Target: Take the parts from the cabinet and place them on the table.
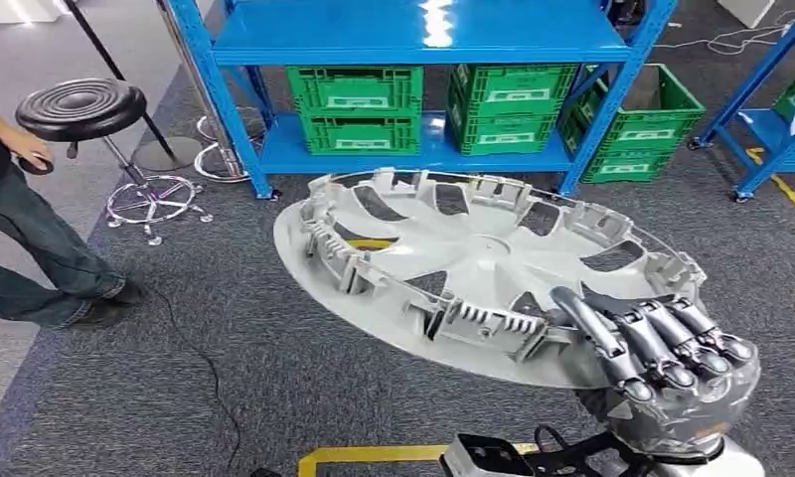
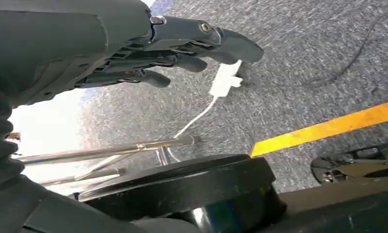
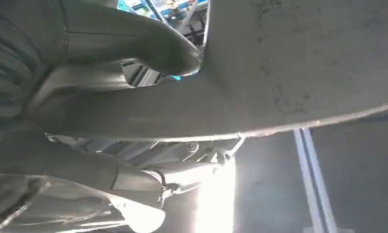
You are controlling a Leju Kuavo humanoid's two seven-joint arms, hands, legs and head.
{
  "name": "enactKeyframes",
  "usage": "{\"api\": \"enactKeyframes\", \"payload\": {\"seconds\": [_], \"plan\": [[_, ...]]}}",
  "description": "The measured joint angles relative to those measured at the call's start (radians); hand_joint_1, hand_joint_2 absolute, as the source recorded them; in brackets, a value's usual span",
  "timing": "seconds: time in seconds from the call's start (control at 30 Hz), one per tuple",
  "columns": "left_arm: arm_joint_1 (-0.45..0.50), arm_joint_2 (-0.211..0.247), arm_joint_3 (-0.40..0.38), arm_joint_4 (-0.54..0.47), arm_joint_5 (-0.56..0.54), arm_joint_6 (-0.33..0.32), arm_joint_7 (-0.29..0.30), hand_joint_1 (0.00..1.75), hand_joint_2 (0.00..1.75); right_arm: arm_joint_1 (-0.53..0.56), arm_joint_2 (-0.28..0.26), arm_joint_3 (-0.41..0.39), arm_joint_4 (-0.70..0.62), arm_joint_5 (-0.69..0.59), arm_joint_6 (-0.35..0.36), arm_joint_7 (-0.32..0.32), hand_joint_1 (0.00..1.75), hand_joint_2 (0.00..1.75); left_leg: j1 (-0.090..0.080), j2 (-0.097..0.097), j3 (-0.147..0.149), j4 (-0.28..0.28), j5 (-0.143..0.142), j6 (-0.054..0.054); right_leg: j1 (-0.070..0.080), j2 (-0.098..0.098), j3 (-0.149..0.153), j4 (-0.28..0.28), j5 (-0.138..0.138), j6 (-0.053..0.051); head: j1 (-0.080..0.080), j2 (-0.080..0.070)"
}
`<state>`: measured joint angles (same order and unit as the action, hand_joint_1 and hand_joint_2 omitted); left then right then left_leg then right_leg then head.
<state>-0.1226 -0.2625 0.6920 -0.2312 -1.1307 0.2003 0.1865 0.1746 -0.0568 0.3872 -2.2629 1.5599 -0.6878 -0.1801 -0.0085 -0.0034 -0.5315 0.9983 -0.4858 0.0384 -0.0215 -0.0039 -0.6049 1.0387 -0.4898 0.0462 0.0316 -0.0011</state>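
Note:
A large silver wheel cover (image 1: pixel 473 263) hangs tilted in mid-air in the head view, its ribbed inner side facing up. My right hand (image 1: pixel 662 348) grips its near right rim, fingers curled over the edge. In the right wrist view the cover's smooth underside (image 3: pixel 299 63) lies close, with the thumb (image 3: pixel 148 43) pressed against it. My left hand (image 2: pixel 182 46) hangs over the grey carpet with its fingers stretched out and nothing in them. The blue cabinet (image 1: pixel 423 40) stands behind the cover.
Green crates (image 1: pixel 359 107) fill the cabinet's lower shelf. A black stool (image 1: pixel 80 107) and a person's legs (image 1: pixel 36 258) are at the left. A black cable (image 1: pixel 200 363) and yellow floor tape (image 1: pixel 369 457) lie on the carpet; a white plug (image 2: pixel 226 80) lies near my left hand.

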Motion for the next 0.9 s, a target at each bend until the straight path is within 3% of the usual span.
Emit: {"api": "enactKeyframes", "payload": {"seconds": [0.1,0.13,0.17,0.2,0.27,0.3,0.33,0.43,0.5,0.53,0.6,0.63,0.67,0.7,0.73,0.8,0.83,0.9], "plan": [[0.001,0.0,0.0,0.0,0.0,0.001,0.0,0.0,1.75,-0.002,0.0,0.003,0.0,0.0,0.0,0.009,1.75,1.75,-0.005,0.003,-0.014,0.001,0.009,0.013,0.0,0.001,-0.089,0.218,-0.119,0.006,0.0,0.0],[0.001,0.0,0.0,0.0,0.0,0.001,0.0,0.0,1.75,-0.002,0.0,0.003,0.002,0.0,0.0,0.011,1.75,1.75,-0.008,0.004,-0.018,0.001,0.011,0.016,0.002,0.001,-0.114,0.279,-0.138,0.007,0.0,0.0],[0.001,0.0,0.0,0.0,0.001,0.001,0.0,0.0,1.75,-0.001,0.0,0.003,0.005,0.0,0.0,0.013,1.75,1.75,-0.011,0.004,-0.02,0.002,0.014,0.016,0.002,0.001,-0.113,0.287,-0.129,0.005,0.0,0.0],[0.001,0.0,0.0,0.0,0.001,0.001,0.0,0.0,1.75,0.0,0.0,0.003,0.006,0.0,0.0,0.014,1.75,1.75,-0.013,0.004,-0.02,0.002,0.015,0.016,0.003,0.001,-0.087,0.249,-0.102,0.003,0.0,0.0],[0.001,-0.002,0.0,0.0,0.001,0.001,0.0,0.0,1.75,-0.001,0.0,0.004,0.006,0.0,0.0,0.015,1.75,1.75,-0.015,0.003,-0.019,0.006,0.015,0.016,0.007,0.0,0.009,0.077,-0.021,-0.009,0.0,0.0],[0.001,-0.003,0.0,0.0,0.001,0.001,0.0,0.0,1.75,-0.003,0.0,0.004,0.006,0.0,0.0,0.015,1.75,1.75,-0.015,0.003,-0.021,0.01,0.014,0.015,0.012,-0.001,0.05,-0.007,-0.012,-0.019,0.0,0.0],[0.001,-0.005,0.0,0.0,0.001,0.001,0.0,0.0,1.75,-0.004,0.0,0.004,0.006,0.0,0.0,0.015,1.75,1.75,-0.023,0.003,-0.03,0.018,0.013,0.01,0.013,-0.003,0.071,-0.028,-0.019,-0.023,-0.001,0.0],[0.0,-0.003,0.0,0.0,0.001,0.002,0.0,0.0,1.75,-0.002,0.0,0.005,0.008,0.0,0.0,0.014,1.75,1.75,-0.018,0.004,-0.036,0.016,0.023,-0.004,0.017,0.0,0.06,-0.024,-0.014,-0.029,-0.001,0.0],[-0.001,-0.002,0.0,-0.001,0.001,0.002,0.0,0.0,1.75,-0.004,0.0,0.005,0.008,0.0,0.0,0.013,1.75,1.75,-0.024,0.0,-0.041,0.03,0.006,-0.015,0.002,-0.004,0.064,-0.037,-0.002,-0.039,-0.002,0.0],[0.0,-0.001,0.0,-0.001,0.001,0.003,0.0,0.0,1.75,-0.006,0.0,0.005,0.008,0.0,0.0,0.019,1.75,1.75,-0.02,-0.001,-0.058,0.073,-0.03,-0.026,-0.001,-0.004,0.062,-0.038,0.0,-0.043,-0.014,0.0],[-0.006,0.002,0.0,-0.001,0.001,0.003,0.0,0.0,1.75,-0.007,0.0,0.013,0.011,0.0,0.0,0.037,1.75,1.75,-0.008,-0.001,-0.119,0.233,-0.113,-0.042,-0.001,-0.007,0.057,-0.037,0.002,-0.045,-0.013,0.0],[-0.009,0.004,0.0,-0.001,0.004,0.003,0.0,0.0,1.75,-0.008,0.0,0.018,0.014,0.0,0.0,0.044,1.75,1.75,-0.004,-0.001,-0.141,0.298,-0.137,-0.047,-0.002,-0.007,0.055,-0.036,0.003,-0.044,-0.014,0.0],[-0.011,0.005,0.0,-0.001,0.005,0.004,0.0,0.0,1.75,-0.008,0.0,0.021,0.018,0.0,0.0,0.049,1.75,1.75,0.0,-0.001,-0.144,0.321,-0.137,-0.052,-0.003,-0.008,0.055,-0.035,0.003,-0.043,-0.013,0.0],[-0.01,0.005,0.0,-0.001,0.006,0.004,0.0,0.0,1.75,-0.008,0.0,0.023,0.021,0.0,0.0,0.054,1.75,1.75,0.004,0.0,-0.127,0.3,-0.113,-0.056,-0.005,-0.007,0.055,-0.034,0.003,-0.043,-0.014,0.0],[-0.01,0.005,0.0,-0.001,0.006,0.005,0.0,0.0,1.75,-0.008,0.0,0.026,0.023,0.0,0.0,0.06,1.75,1.75,0.008,0.0,-0.093,0.236,-0.073,-0.058,-0.008,-0.005,0.055,-0.032,0.004,-0.041,-0.013,0.0],[-0.003,0.005,0.0,-0.001,0.005,0.007,0.002,0.0,1.75,-0.011,-0.001,0.038,0.026,0.0,0.0,0.077,1.75,1.75,0.02,-0.001,-0.009,0.055,0.011,-0.065,-0.012,-0.002,0.056,-0.03,0.003,-0.033,-0.014,0.0],[0.001,0.003,0.0,-0.001,0.005,0.006,0.002,0.0,1.75,-0.011,-0.002,0.045,0.027,0.0,0.0,0.087,1.75,1.75,0.016,-0.018,0.001,0.039,-0.006,-0.067,-0.007,0.004,0.048,-0.029,0.006,-0.023,-0.016,0.0],[0.005,0.004,0.0,-0.001,0.007,0.009,0.002,0.0,1.75,-0.017,-0.003,0.056,0.03,-0.002,0.0,0.099,1.75,1.75,0.014,-0.016,-0.009,0.022,-0.01,-0.045,-0.006,0.009,0.029,-0.024,0.016,-0.007,-0.015,0.0]]}}
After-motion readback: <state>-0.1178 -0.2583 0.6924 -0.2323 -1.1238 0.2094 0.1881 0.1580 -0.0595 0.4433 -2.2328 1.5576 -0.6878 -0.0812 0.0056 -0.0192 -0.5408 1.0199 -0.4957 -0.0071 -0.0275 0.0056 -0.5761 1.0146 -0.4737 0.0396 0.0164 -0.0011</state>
